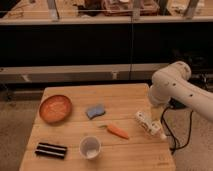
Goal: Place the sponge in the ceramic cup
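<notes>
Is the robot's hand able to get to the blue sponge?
Probably yes. The hand is at the table's right edge and nothing stands between it and the sponge; the carrot lies just aside.

You will find no readable text, label, brand or number on anything here; your gripper (149, 123) sits just to the right of the carrot (118, 131)

Orange plate (55, 108), black ridged block (50, 150), carrot (117, 131) — all on the wooden table (125, 100).
</notes>
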Controlling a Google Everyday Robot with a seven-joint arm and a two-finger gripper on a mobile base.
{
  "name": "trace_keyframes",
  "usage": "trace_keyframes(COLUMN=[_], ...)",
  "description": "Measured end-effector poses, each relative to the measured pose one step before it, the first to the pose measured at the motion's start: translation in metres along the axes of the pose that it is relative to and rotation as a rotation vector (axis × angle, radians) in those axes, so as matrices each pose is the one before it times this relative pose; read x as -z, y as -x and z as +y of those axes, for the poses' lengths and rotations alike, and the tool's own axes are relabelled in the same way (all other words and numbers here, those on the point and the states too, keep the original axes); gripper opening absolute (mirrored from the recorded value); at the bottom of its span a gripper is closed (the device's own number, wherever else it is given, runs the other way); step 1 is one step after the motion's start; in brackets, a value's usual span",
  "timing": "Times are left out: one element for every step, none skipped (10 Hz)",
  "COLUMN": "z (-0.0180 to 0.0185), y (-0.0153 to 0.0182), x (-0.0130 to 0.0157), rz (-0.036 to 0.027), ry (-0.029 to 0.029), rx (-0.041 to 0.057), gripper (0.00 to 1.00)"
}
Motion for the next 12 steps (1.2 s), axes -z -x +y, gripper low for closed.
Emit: trace_keyframes(z=[-0.00305, -0.00624, -0.00594, -0.00351, -0.00234, -0.00213, -0.00436, -0.00275, -0.00207, -0.00239, -0.0021, -0.00123], y=[0.00643, 0.01661, 0.01432, 0.00414, 0.00416, 0.00624, 0.01231, 0.00796, 0.00688, 0.00405, 0.0031, 0.00258], x=[0.00018, -0.00043, -0.00042, -0.0007, 0.00021, -0.00124, -0.00309, -0.002, -0.00147, -0.00089, -0.00151, -0.00148], rz=[0.0027, -0.00673, -0.00403, 0.00235, 0.00086, 0.00045, -0.00245, -0.00802, -0.00385, -0.00115, -0.00111, -0.0013], ry=[-0.01285, -0.01252, -0.01333, -0.01575, -0.01267, -0.00917, -0.01039, -0.00486, -0.00559, -0.00641, -0.00641, -0.00511], rx=[0.01587, 0.01457, 0.0197, 0.0181, 0.02197, 0.02157, 0.02593, 0.01112, 0.01547, 0.0193, 0.02534, 0.01063], gripper=[0.8, 0.8, 0.8, 0.8, 0.8, 0.8, 0.8, 0.8, 0.8, 0.8, 0.8, 0.8])
